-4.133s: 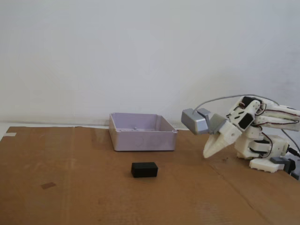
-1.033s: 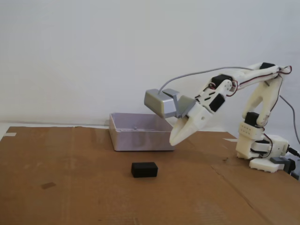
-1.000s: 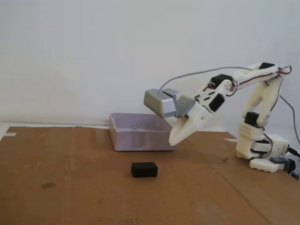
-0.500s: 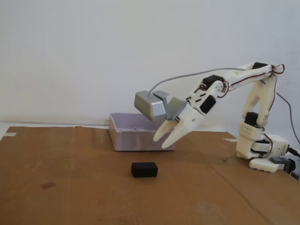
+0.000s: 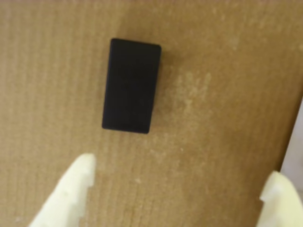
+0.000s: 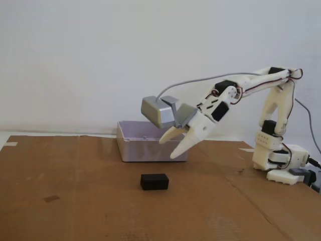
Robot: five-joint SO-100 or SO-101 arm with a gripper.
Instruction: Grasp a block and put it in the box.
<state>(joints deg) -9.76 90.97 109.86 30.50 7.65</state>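
Observation:
The small black block (image 6: 154,181) lies on the brown cardboard, in front of the pale lavender-grey box (image 6: 151,141). In the wrist view the block (image 5: 131,85) is upright in the upper left, beyond the two cream fingertips (image 5: 71,189). My gripper (image 6: 168,149) hangs open in the air above and slightly right of the block, in front of the box's right front corner, with nothing between its fingers. In the wrist view the gripper (image 5: 182,187) spans the lower edge, jaws spread wide.
The arm's white base (image 6: 279,160) stands at the right of the cardboard sheet (image 6: 75,201). A grey camera housing (image 6: 158,111) rides above the gripper. A white wall is behind. A small dark mark (image 6: 51,199) sits on the cardboard at left.
The arm has reached out from its folded pose toward the left, over the box's front corner. In the last half second the fingers opened wider and moved slightly left.

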